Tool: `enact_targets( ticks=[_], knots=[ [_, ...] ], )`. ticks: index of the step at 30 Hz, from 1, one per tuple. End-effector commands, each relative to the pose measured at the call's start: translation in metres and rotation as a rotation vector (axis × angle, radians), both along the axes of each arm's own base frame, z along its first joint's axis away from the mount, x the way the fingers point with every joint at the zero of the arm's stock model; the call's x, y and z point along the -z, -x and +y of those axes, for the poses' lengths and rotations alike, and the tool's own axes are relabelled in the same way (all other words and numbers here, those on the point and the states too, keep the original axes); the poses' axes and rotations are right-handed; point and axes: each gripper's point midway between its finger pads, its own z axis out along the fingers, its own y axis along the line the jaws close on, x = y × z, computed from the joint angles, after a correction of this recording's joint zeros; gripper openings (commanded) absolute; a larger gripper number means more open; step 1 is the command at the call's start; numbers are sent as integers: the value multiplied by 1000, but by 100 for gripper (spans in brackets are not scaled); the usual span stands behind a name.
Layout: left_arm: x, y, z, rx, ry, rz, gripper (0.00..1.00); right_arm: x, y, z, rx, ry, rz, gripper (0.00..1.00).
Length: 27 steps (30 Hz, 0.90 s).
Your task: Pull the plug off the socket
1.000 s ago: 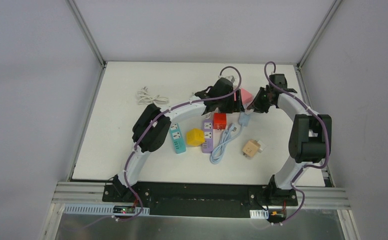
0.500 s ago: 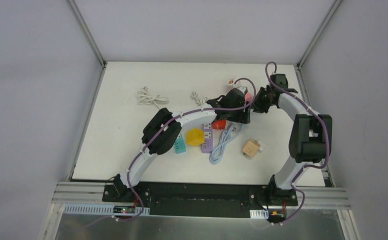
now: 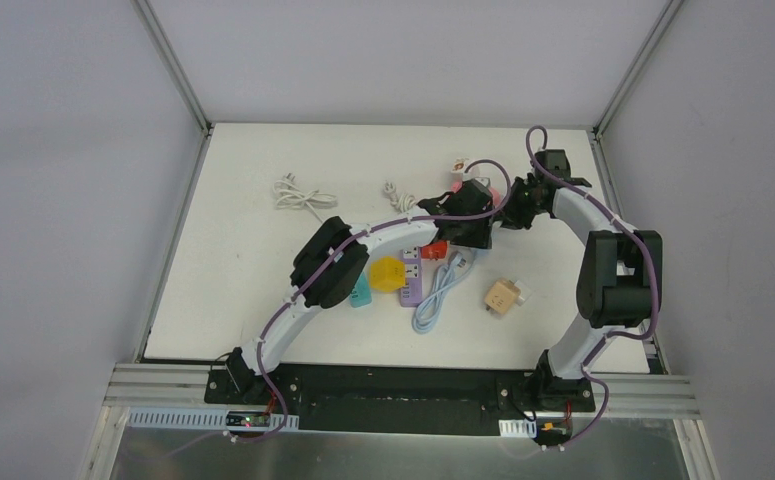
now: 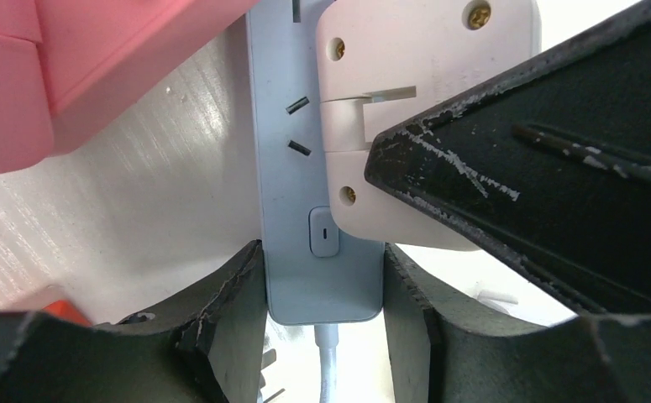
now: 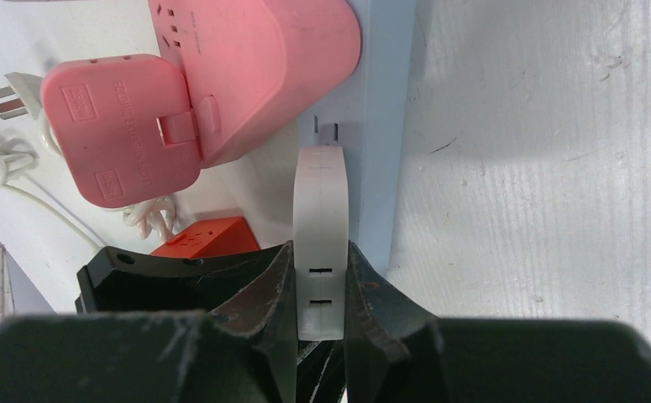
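Observation:
A light blue power strip (image 4: 275, 185) lies on the white table with a white plug (image 4: 406, 75) against its face. My left gripper (image 4: 322, 285) is shut on the strip's cable end, one finger on each long side. My right gripper (image 5: 322, 277) is shut on the white plug (image 5: 320, 201), seen edge-on beside the strip (image 5: 385, 126). Its black finger (image 4: 540, 193) crosses the left wrist view. In the top view both grippers meet at the back right, left (image 3: 473, 225) and right (image 3: 513, 210); the plug is hidden there.
A pink adapter (image 5: 254, 67) with a pink plug (image 5: 120, 126) sits on the strip's far end. A red cube socket (image 3: 436, 249), purple strip (image 3: 413, 280), yellow cube (image 3: 388, 273), tan adapter (image 3: 501, 297) and the blue cable (image 3: 438, 295) lie nearby. A white cable (image 3: 298, 192) lies back left.
My left arm has come down and its gripper has closed in on the blue strip next to the right gripper. The blue cable has shifted slightly. The right arm has barely moved.

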Motion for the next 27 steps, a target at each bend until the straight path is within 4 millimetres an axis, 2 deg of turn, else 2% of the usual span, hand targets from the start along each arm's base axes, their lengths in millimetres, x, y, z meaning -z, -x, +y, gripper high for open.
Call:
enact_targets(
  ticks=[1, 4, 7, 12, 16, 20, 22, 24, 27],
  knots=[
    [5, -3, 21, -34, -72, -20, 22, -28, 4, 6, 11, -33, -40, 0],
    [7, 1, 31, -35, -101, -28, 13, -39, -3, 5, 48, -41, -83, 0],
    [12, 7, 42, -33, -127, -37, 6, -60, -12, 17, 44, -123, -148, 0],
    [17, 14, 51, 1, -127, -66, 0, -78, -21, 30, 24, -216, -196, 0],
    [19, 16, 53, 30, -118, -96, 0, -65, -19, 33, 31, -234, -181, 0],
    [20, 17, 57, 68, -137, -127, 0, -28, -16, 17, 77, -94, -108, 0],
    [19, 17, 57, 96, -140, -159, 0, -17, -14, 12, 89, -33, -80, 0],
    [20, 17, 58, 125, -156, -193, 0, -13, -14, 11, 95, -1, -61, 0],
    [25, 19, 63, 160, -209, -231, 0, -18, -17, 18, 80, -13, -47, 0]
  ],
)
